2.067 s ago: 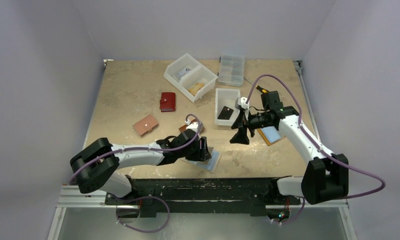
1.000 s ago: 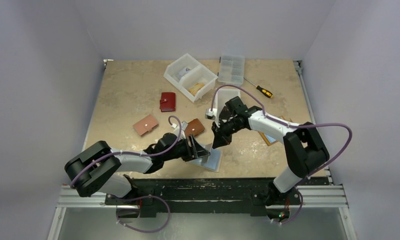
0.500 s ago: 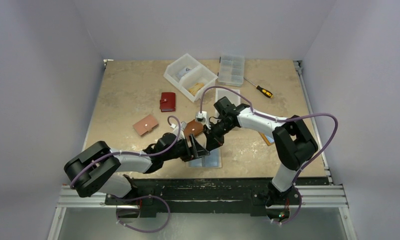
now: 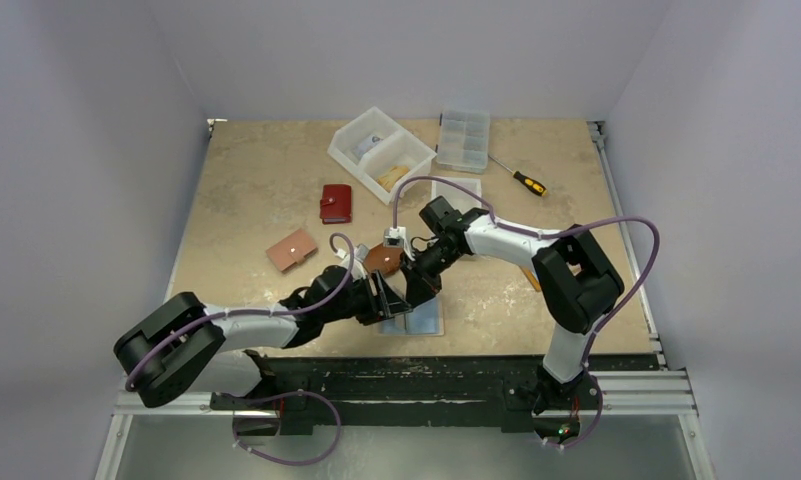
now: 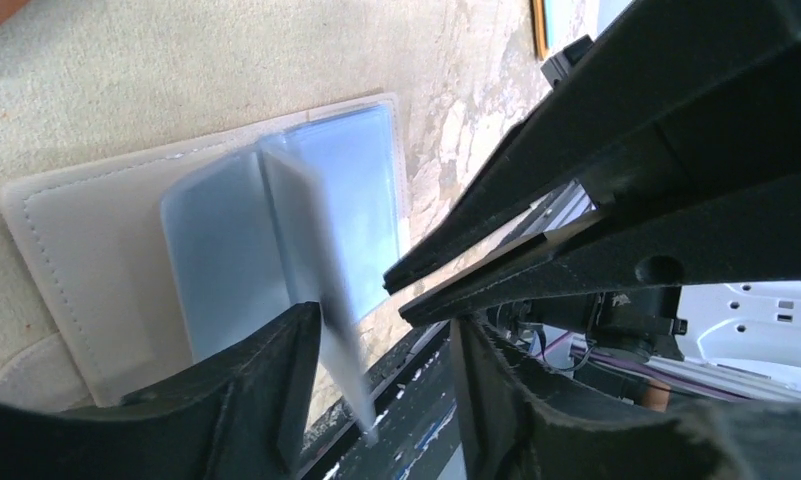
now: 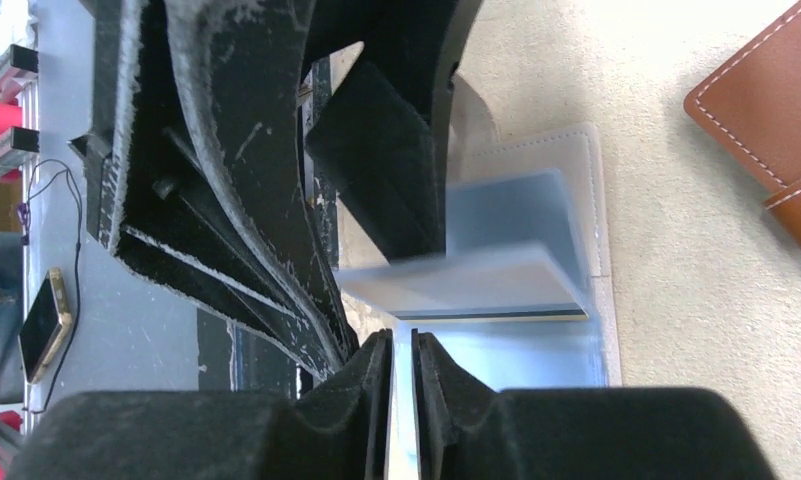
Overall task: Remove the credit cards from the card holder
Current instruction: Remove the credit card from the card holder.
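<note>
Top external view: the left gripper (image 4: 384, 300) and the right gripper (image 4: 416, 288) meet tip to tip over the open card holder (image 4: 428, 322), which lies flat on the table (image 4: 246, 180) directly under both sets of fingers. A brown wallet (image 4: 381, 258) sits just behind the two grippers, and a tan wallet (image 4: 292, 250) and a red wallet (image 4: 336, 203) lie well off to the far left of them. Left wrist view: the left gripper's fingers (image 5: 266, 390) stand clearly apart. A blurred pale blue leaf (image 5: 311, 240) rises from the holder's spine and runs down into the gap, close against the left-hand finger and clear of the other. The holder's pale cover (image 5: 76, 230) spreads out beyond the fingertips, and the right gripper's two long fingers come in from the right with their tips just past the leaf. Right wrist view: the right gripper's fingers (image 6: 376, 400) are nearly together, with only a thin slit of pale blue between them, and I cannot tell whether they pinch anything. The raised leaf lies just ahead of the tips, with the left gripper's fingers above it. I cannot tell the credit cards apart from the blue pockets.
</note>
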`<state>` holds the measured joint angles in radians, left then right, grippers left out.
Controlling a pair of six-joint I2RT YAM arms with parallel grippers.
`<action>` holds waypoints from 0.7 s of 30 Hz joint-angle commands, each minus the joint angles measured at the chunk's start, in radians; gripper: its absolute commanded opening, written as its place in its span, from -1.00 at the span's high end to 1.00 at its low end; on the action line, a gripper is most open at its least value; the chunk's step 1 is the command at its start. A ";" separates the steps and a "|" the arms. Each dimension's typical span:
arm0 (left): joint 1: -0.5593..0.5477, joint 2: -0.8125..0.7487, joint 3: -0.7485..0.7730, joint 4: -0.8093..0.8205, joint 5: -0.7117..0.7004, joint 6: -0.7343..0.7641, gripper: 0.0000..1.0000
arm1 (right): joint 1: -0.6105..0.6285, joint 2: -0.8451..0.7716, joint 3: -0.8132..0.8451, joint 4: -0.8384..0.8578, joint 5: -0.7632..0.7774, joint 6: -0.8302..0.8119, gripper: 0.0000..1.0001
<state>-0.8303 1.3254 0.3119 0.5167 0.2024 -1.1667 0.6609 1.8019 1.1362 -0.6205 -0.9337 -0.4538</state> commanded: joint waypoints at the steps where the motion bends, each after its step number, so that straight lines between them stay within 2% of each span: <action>1: 0.019 -0.042 0.011 -0.067 -0.072 0.019 0.06 | 0.007 -0.012 0.048 -0.012 -0.033 0.025 0.53; 5: 0.022 -0.043 0.005 -0.095 -0.095 0.016 0.25 | 0.006 -0.034 0.055 -0.040 -0.023 -0.005 0.37; 14: 0.023 -0.017 0.013 -0.140 -0.118 0.034 0.28 | 0.003 -0.090 0.013 -0.044 -0.012 -0.038 0.27; 16: 0.023 -0.018 0.016 -0.146 -0.123 0.038 0.47 | -0.001 -0.094 0.013 -0.044 -0.011 -0.035 0.27; 19: 0.023 -0.021 0.022 -0.155 -0.127 0.053 0.93 | -0.012 -0.100 0.019 -0.045 -0.015 -0.029 0.27; 21: 0.022 -0.031 0.021 -0.150 -0.125 0.085 1.00 | -0.022 -0.106 0.015 -0.044 -0.027 -0.023 0.26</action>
<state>-0.8116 1.3083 0.3126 0.3649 0.1040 -1.1419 0.6571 1.7317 1.1526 -0.6468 -0.9157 -0.4824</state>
